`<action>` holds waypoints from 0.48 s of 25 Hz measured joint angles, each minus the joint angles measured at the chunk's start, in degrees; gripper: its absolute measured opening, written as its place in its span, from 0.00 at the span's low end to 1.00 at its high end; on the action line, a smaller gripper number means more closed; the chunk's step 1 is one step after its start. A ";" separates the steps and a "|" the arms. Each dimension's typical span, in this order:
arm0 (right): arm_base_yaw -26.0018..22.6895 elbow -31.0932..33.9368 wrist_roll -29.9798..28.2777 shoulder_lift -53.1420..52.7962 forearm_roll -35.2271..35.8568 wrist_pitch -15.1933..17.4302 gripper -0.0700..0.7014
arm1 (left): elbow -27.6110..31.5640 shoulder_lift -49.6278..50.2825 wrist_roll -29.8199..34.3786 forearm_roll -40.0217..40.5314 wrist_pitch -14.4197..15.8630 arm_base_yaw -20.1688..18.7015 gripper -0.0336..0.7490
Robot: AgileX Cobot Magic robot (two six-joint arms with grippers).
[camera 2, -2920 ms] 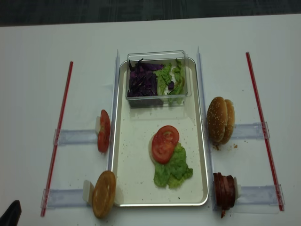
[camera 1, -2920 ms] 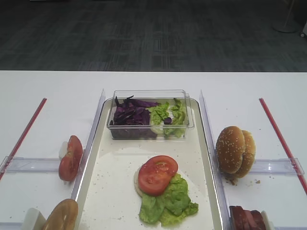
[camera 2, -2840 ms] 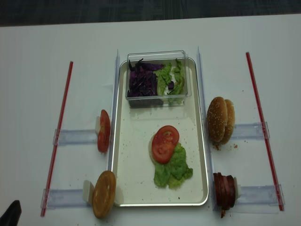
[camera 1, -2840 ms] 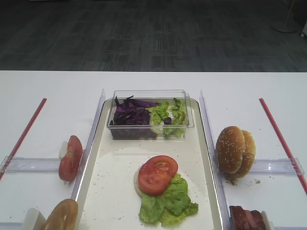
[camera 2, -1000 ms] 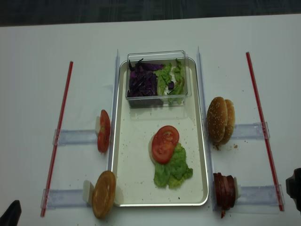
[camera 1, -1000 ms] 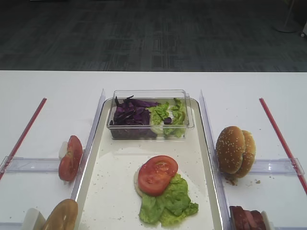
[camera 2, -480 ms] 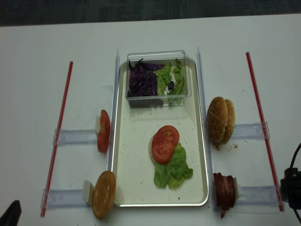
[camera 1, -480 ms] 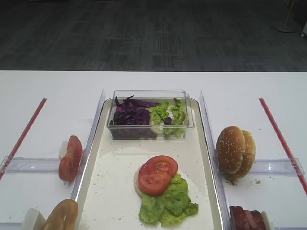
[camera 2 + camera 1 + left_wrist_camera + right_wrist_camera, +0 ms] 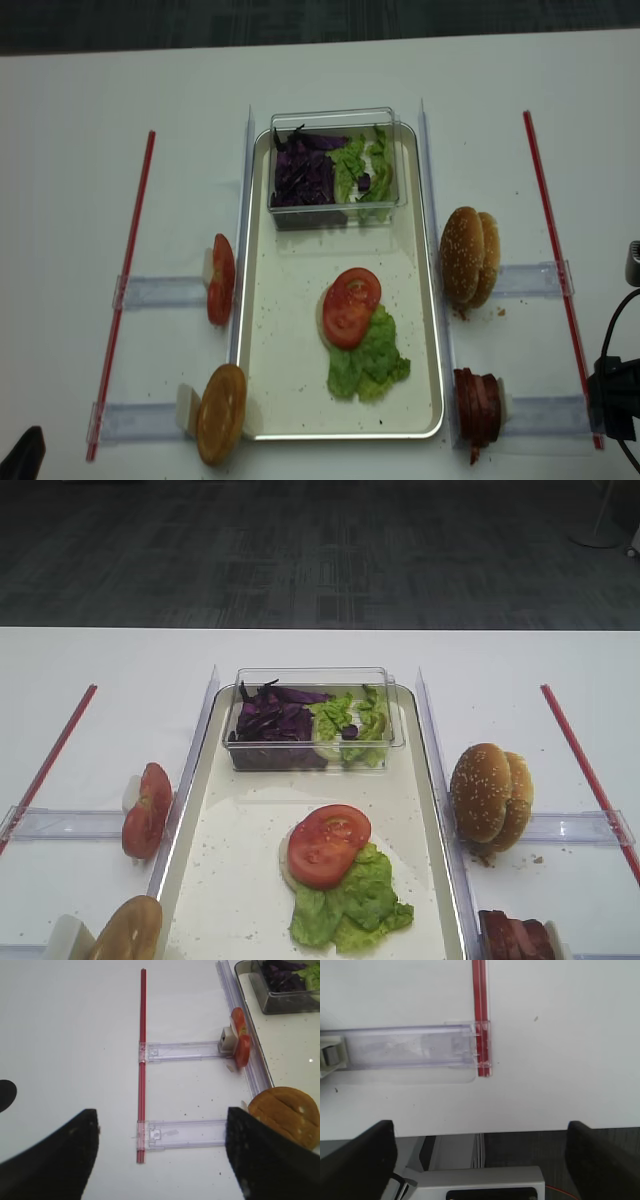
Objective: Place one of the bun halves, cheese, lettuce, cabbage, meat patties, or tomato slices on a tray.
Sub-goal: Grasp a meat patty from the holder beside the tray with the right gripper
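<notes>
White table (image 9: 100,670) w/ tray (image 9: 230,870), dark carpet floor (image 9: 320,550) behind.

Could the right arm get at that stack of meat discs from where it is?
Probably yes: the right tool is open at the table's edge, and only the red rod and a clear rail lie between it and the meat patties.
</notes>
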 joint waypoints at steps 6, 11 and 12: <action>0.00 -0.26 0.00 0.00 0.13 0.00 0.99 | 0.00 0.00 0.00 0.00 0.00 0.00 0.67; 0.00 -1.46 0.00 0.00 0.69 -0.21 0.99 | 0.00 0.00 0.00 0.00 0.00 0.00 0.67; 0.00 -1.47 0.00 0.33 0.72 -0.24 0.99 | 0.00 0.00 0.00 0.00 0.00 0.00 0.67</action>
